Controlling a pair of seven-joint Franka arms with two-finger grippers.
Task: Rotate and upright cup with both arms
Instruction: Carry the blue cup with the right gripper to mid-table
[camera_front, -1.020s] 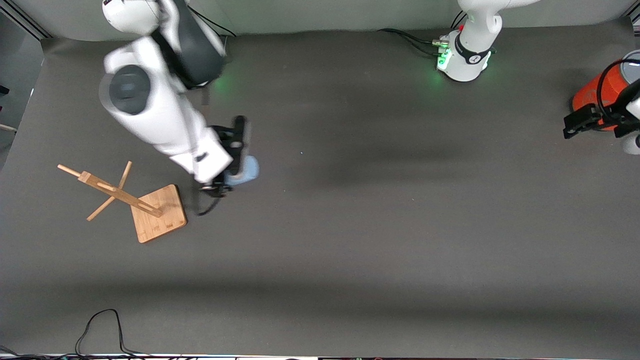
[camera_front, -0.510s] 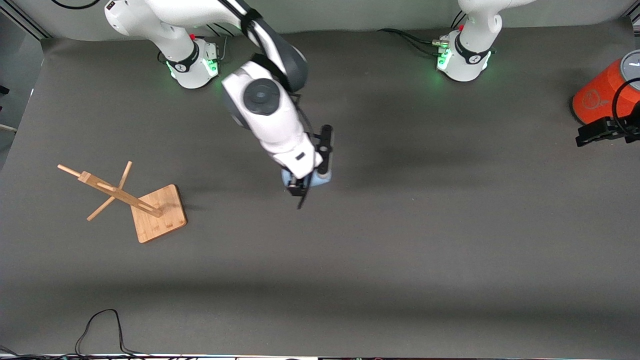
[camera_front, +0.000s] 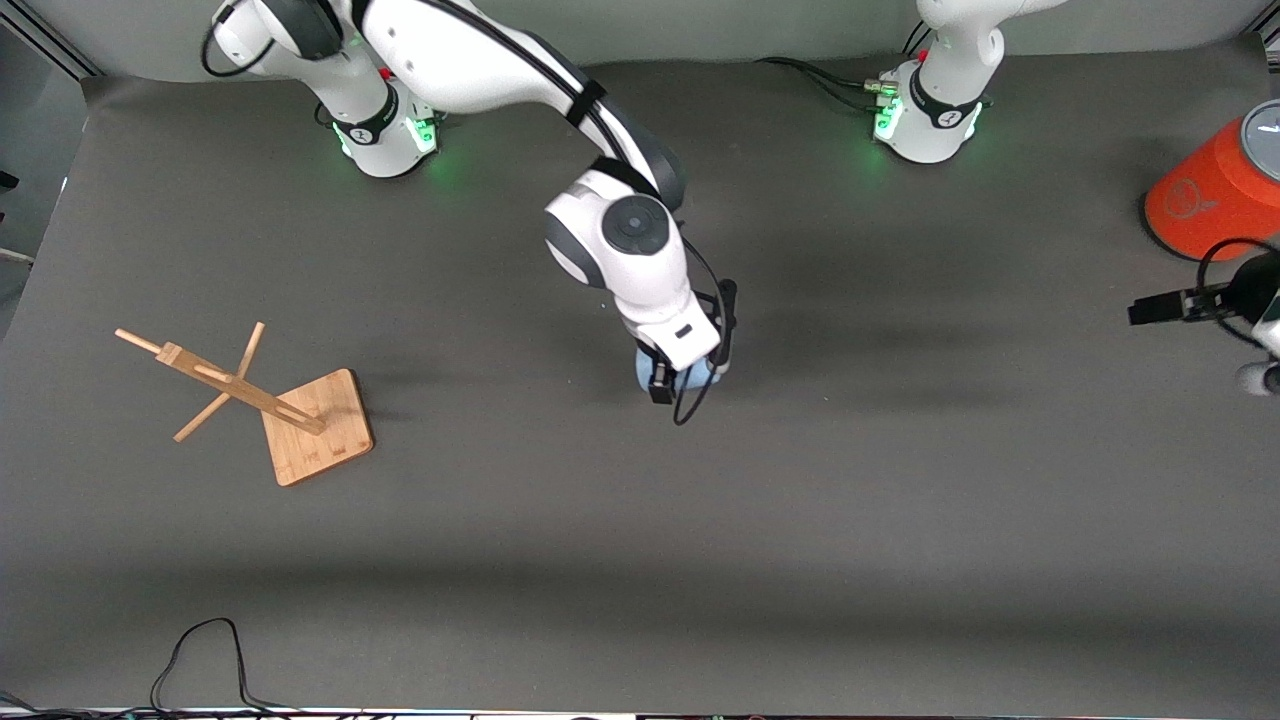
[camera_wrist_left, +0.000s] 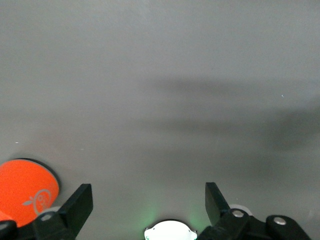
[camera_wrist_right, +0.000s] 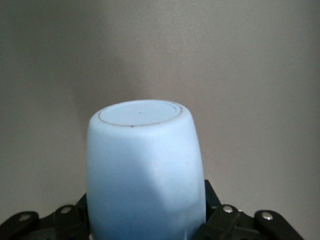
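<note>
The right gripper (camera_front: 690, 378) is over the middle of the bench (camera_front: 640, 520), its fingers clamped on the light-blue cup (camera_front: 680, 377), which it holds clear of the surface. In the right wrist view the cup (camera_wrist_right: 145, 170) fills the lower half of the picture with its flat closed base pointing away from the camera, so its mouth faces back toward the gripper; it looks to be mid-carry, not yet turned upright. The left gripper (camera_front: 1165, 305) is coming down at the left arm's end of the bench, just beside the orange can (camera_front: 1215, 195), its fingers (camera_wrist_left: 77, 205) spread wide with nothing between them. The step in hand appears to be bringing the cup to where both arms can reach it; the next move probably calls for the right gripper to lower the cup to the bench and let go, so it can be turned mouth-up. The front view alone shows the wooden stand (camera_front: 265, 400) toward the right arm's end and how well apart the two grippers are, but the wrist hides most of the cup there; only the right wrist view shows which way the cup points
</note>
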